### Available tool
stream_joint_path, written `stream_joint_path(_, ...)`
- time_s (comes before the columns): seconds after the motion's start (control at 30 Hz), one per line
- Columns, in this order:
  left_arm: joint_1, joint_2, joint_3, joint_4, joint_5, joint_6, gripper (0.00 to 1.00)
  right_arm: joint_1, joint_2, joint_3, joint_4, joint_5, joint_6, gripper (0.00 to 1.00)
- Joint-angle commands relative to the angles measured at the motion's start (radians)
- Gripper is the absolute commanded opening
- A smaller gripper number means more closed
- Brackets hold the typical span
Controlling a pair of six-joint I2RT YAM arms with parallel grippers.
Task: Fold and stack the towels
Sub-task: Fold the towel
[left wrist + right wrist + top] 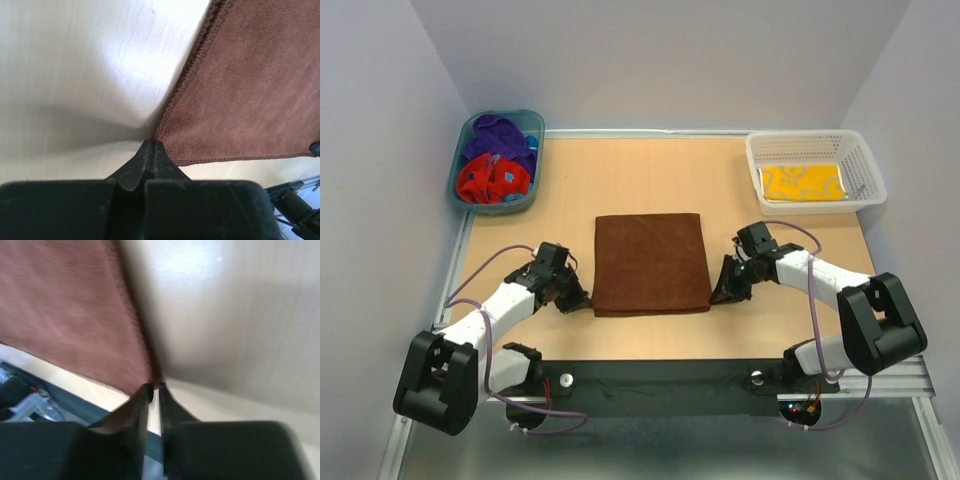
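A wooden table [770,320] carries the brown towel [650,262] flat at its middle. The left gripper [577,300] sits at the towel's near-left corner, its fingers [132,172] pressed together. The right gripper [722,293] is at the near-right corner, a slit between its blurred fingers [137,415]; whether it grips cannot be told. Only the top view shows the tub [460,185] of other towels [498,160] and the basket [760,170] with a yellow towel [803,183].

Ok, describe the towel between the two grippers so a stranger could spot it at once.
Find the light wooden tabletop. In its middle lies the plain brown cloth towel, spread flat. The purple towel and red towel sit bunched in the teal plastic tub, the yellow towel lies in the white mesh basket; only this one is out on the wood.
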Motion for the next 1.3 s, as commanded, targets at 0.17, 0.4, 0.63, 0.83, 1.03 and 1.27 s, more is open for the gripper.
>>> stream_joint_path(0.17,-0.005,-0.065,0.022,-0.081,-0.035,-0.023,0.36,0.005,-0.036,0.05,-0.045,0.064,-0.035,0.5)
stream_joint_path(0.4,-0.005,-0.213,0.094,-0.197,-0.09,-0.026,0.65,0.007,-0.108,0.206,-0.148,0.09,-0.09,0.52)
stream_joint_path(0.63,-0.053,-0.045,0.233,-0.08,-0.083,0.02,0.38,0.088,-0.003,0.254,-0.068,0.054,-0.069,0.32)
stream_joint_path(0.83,-0.122,0.163,0.228,0.053,-0.023,0.037,0.22,0.108,0.091,0.164,0.059,0.067,-0.018,0.31)
stream_joint_path(1.03,-0.129,0.209,0.078,0.108,0.017,0.034,0.18,0.106,0.114,0.046,0.061,0.15,-0.015,0.31)
stream_joint_path(1.27,-0.126,0.036,0.045,0.006,-0.064,-0.003,0.21,0.108,-0.01,0.058,0.012,0.221,-0.018,0.31)
